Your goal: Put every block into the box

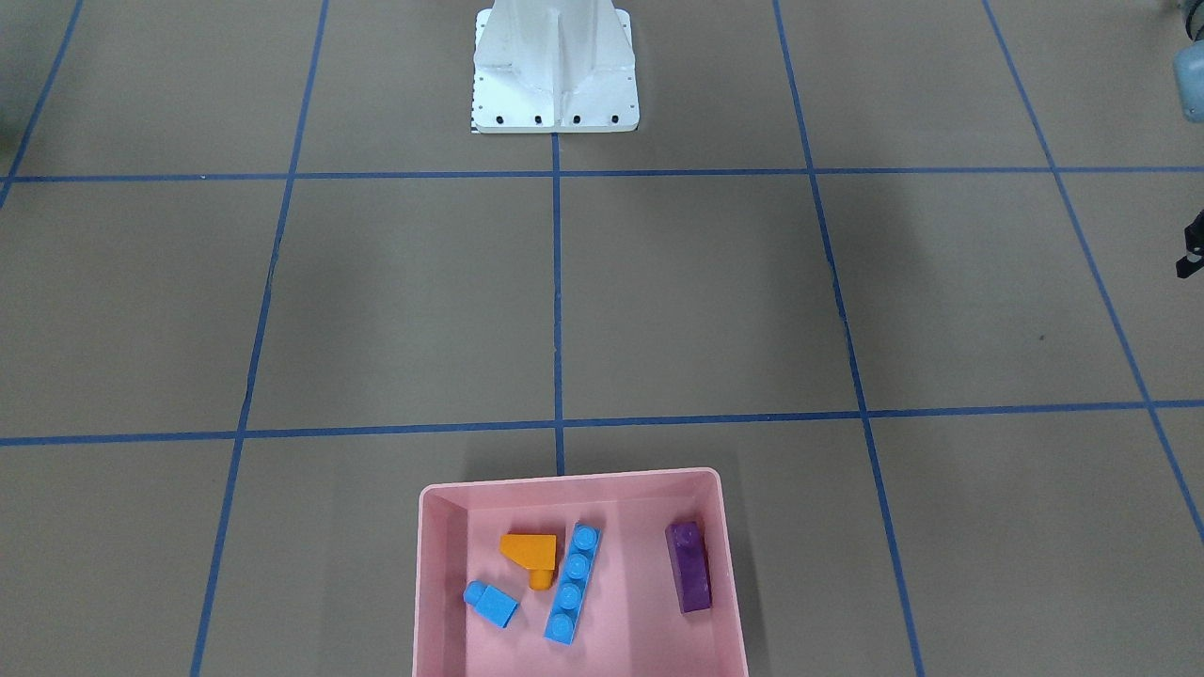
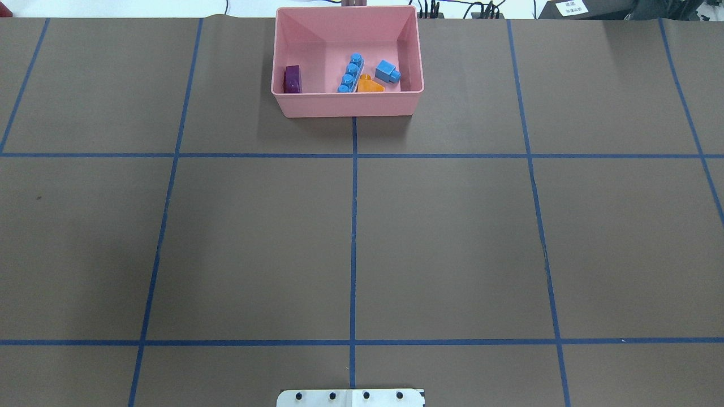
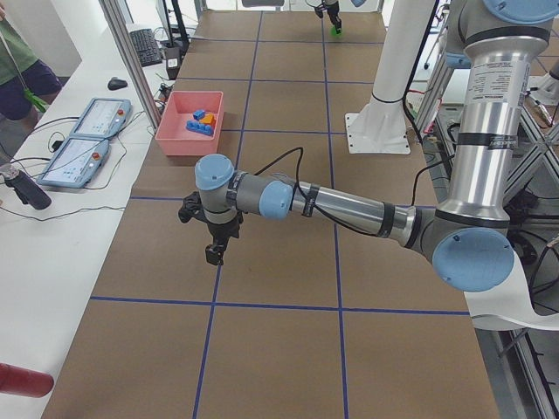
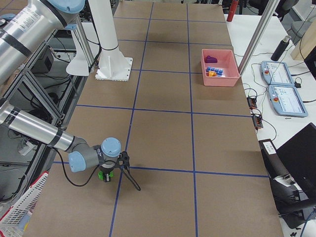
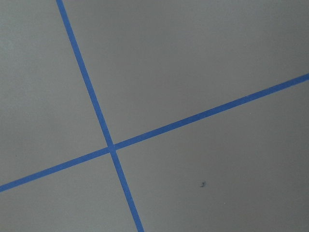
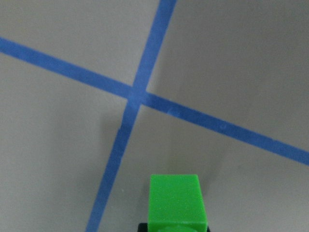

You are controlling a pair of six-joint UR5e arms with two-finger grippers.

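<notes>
Blocks [image 1: 573,583] in box [image 1: 437,602], two perhaps touching

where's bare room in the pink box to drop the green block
Widest bare floor in the pink box: the strip along the far wall, away from the robot's base. The orange brick and small blue brick crowd one side of the long blue brick.

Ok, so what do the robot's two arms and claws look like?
Both arms are built alike: round silver tubes joined by grey housings with light blue caps. The left arm has black bands, and a thin black cable loops along it towards the black left claw. The right arm has the same silver and blue finish and ends in a black right claw.
</notes>
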